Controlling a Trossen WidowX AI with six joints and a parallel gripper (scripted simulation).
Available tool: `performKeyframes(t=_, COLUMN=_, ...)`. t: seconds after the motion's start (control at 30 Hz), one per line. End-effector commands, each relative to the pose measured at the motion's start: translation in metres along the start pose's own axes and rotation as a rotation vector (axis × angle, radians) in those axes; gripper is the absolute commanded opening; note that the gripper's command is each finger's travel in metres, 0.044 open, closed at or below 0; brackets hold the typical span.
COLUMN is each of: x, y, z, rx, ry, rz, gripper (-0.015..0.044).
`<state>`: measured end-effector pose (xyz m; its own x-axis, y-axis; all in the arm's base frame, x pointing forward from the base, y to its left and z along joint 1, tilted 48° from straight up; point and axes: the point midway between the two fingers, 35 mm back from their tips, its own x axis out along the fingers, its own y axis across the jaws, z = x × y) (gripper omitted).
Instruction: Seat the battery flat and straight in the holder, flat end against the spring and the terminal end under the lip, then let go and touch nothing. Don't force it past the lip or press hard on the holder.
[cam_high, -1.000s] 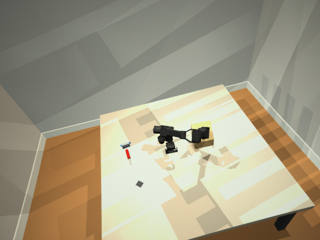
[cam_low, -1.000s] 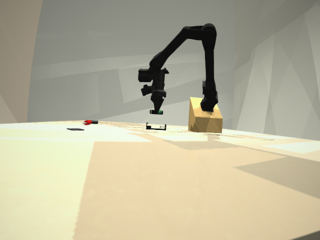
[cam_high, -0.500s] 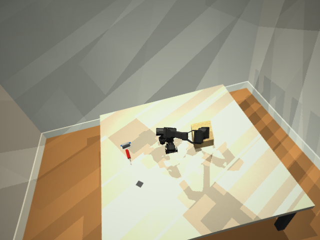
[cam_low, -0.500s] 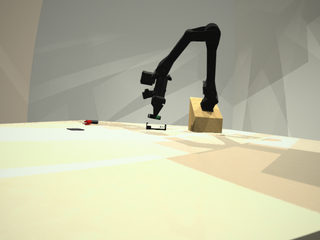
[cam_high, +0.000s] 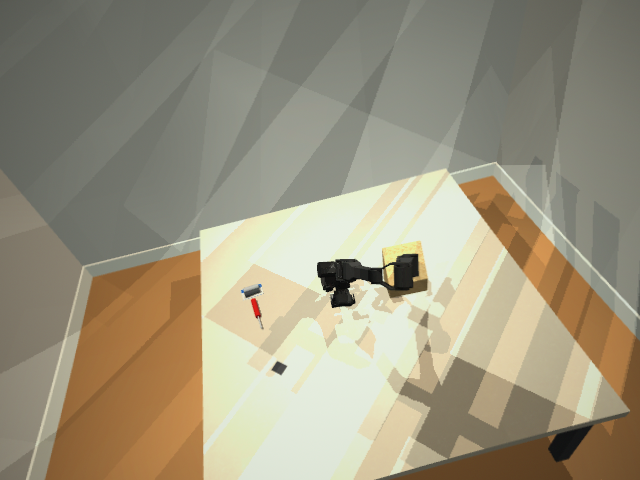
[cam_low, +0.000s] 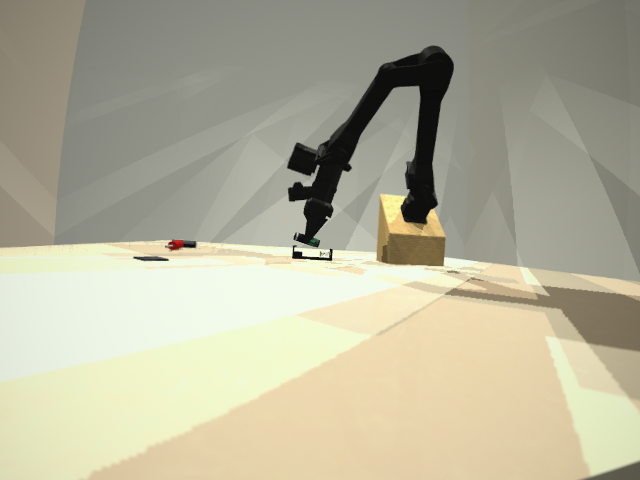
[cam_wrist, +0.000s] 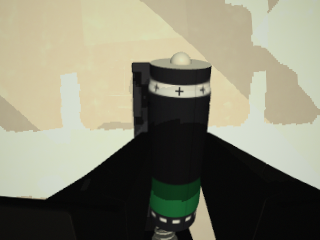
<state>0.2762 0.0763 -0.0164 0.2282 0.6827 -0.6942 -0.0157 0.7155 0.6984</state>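
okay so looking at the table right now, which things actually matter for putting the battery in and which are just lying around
Part of the job:
- battery, gripped in the gripper, tilted above the holder
- holder, with its spring at the near end in the wrist view

Just lying about:
- red screwdriver
- small roller-like tool beside it
- dark flat square
- wooden block under the arm's base

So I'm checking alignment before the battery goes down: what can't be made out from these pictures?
- Top view: battery and holder, hidden under the arm.
- Wrist view: most of the holder, covered by the battery; the lip can't be picked out.
- Exterior view: the holder is too small to show spring or lip.
- Wrist view: where the gripper fingers touch the battery, lost in black.
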Motion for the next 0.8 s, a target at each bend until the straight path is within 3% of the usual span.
performKeyframes(t=0.0, x=0.002, y=0.0, z=-0.001, rx=0.0, ry=-0.022, rz=-0.008, gripper=0.0063)
performKeyframes(t=0.77, x=0.013, y=-0.003, z=-0.007, rx=0.008, ry=-0.142, rz=-0.024, gripper=0.0063)
